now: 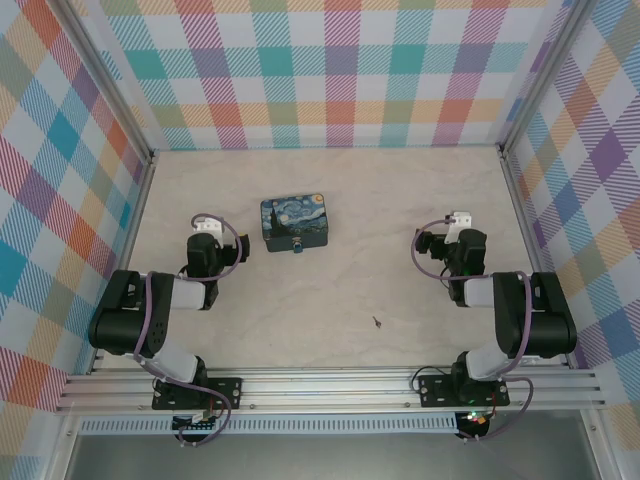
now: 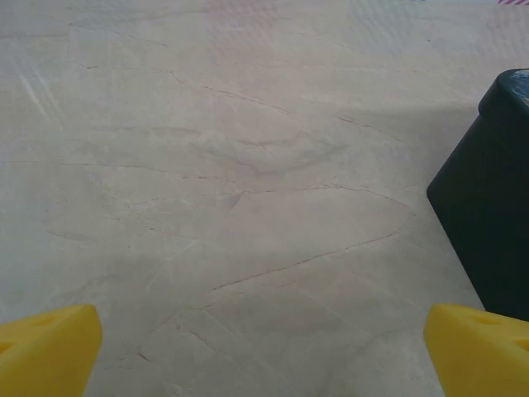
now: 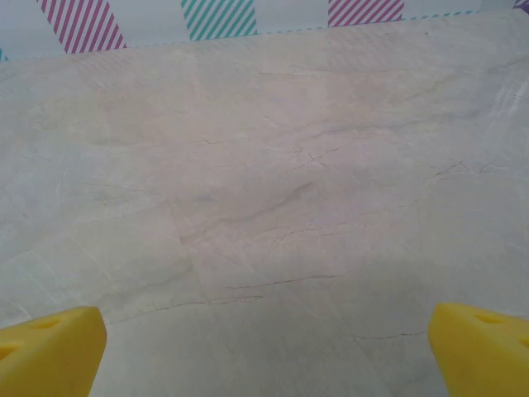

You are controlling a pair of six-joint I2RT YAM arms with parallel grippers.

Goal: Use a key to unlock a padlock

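Both my arms are folded back, elbows out toward the lower corners of the top view, wrists pointing up-frame and low over the table (image 1: 300, 300).

Left gripper (image 2: 263, 356): fingers (image 2: 45, 347) spread wide, holding nothing. The yellow pads sit in the bottom corners of the left wrist view with bare marble between them. The dark side of the tin (image 2: 488, 198) is at the right edge of that view, just beside my right-hand pad and not touching it.

Right gripper (image 3: 264, 351): fingers (image 3: 479, 347) also spread wide and empty, over bare table, with the striped wall (image 3: 219, 16) along the top edge.

Padlock (image 1: 298, 245): a small blue body at the tin's near edge, just left of centre in the top view. It hangs from the tin.

Key (image 1: 377, 322): a dark sliver lying flat, lower centre-right, well apart from the padlock and from both grippers. Open table all around it.
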